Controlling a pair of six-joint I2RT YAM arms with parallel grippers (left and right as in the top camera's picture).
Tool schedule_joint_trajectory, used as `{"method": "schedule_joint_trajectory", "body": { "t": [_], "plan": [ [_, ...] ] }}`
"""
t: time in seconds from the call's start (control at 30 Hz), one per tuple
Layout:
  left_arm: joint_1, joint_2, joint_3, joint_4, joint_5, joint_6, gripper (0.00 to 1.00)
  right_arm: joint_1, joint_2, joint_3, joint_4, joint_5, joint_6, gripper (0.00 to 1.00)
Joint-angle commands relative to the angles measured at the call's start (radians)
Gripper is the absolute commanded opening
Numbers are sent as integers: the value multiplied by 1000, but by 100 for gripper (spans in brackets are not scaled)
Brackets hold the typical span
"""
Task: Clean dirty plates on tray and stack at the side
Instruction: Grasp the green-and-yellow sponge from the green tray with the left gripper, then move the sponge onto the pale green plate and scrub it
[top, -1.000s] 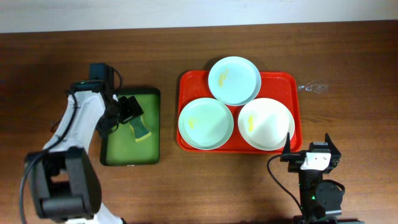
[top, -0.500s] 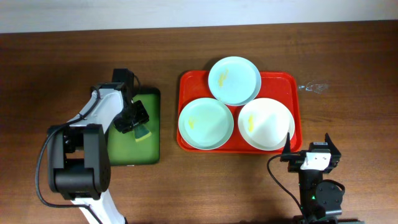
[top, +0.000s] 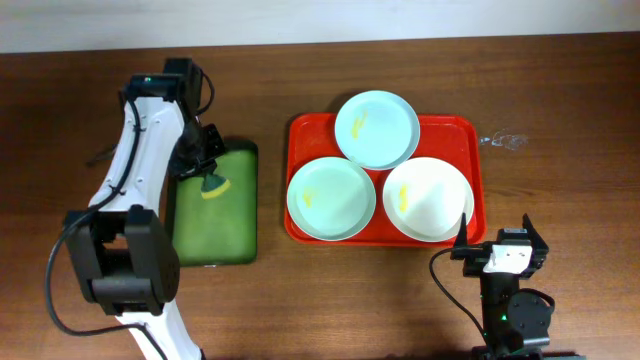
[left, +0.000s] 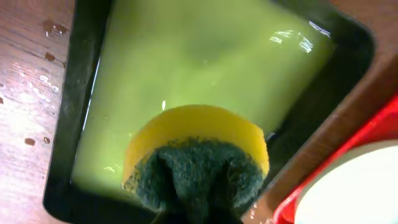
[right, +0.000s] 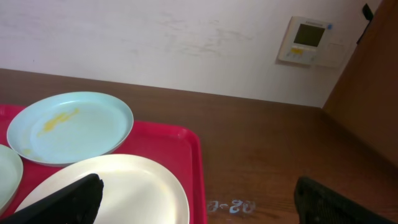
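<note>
Three plates lie on the red tray (top: 463, 135): a mint one (top: 376, 128) at the back, a mint one (top: 331, 197) front left and a white one (top: 428, 198) front right, each with yellow smears. My left gripper (top: 206, 168) is shut on a yellow sponge with a dark green scouring side (top: 213, 184), held over the back of the green tray (top: 215, 230). The left wrist view shows the sponge (left: 196, 162) pinched at its green side above the green liquid. My right gripper (right: 199, 205) stands open at the red tray's front right corner (right: 186, 143), beside the white plate (right: 124, 186).
Water drops (top: 500, 141) (left: 53, 28) lie on the table right of the red tray and left of the green tray. In the left wrist view the red tray's rim (left: 373, 121) is close on the right. A wall runs behind the table (right: 186, 43).
My left gripper has shut on the sponge and carried it from the middle of the green tray toward its back left. The right arm and the plates have not moved.
</note>
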Motion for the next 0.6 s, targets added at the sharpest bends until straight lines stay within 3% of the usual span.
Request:
{"method": "schedule_joint_trajectory", "body": {
  "t": [0.0, 0.07, 0.2, 0.3, 0.4, 0.43, 0.5, 0.57],
  "plan": [
    [8, 5, -271, 219, -13, 31, 0, -6, -6, -8, -4, 16, 1, 99],
    [20, -2, -223, 167, 33, 57, 0, -6, -6, -8, -4, 16, 1, 99],
    [-6, -130, 35, -60, 143, 95, 0, -6, -6, -8, -4, 16, 1, 98],
    [-176, -162, -8, -27, 170, 93, 0, -6, -6, -8, -4, 16, 1, 99],
    [-366, -161, -241, 300, 170, -50, 0, -6, -6, -8, -4, 16, 1, 99],
    [-440, -161, -349, 493, 166, -53, 0, -6, -6, -8, -4, 16, 1, 99],
    [-525, -160, -460, 710, 138, -53, 0, -6, -6, -8, -4, 16, 1, 99],
    [-605, -160, -524, 836, 2, -101, 0, -6, -6, -8, -4, 16, 1, 98]
  ]
}}
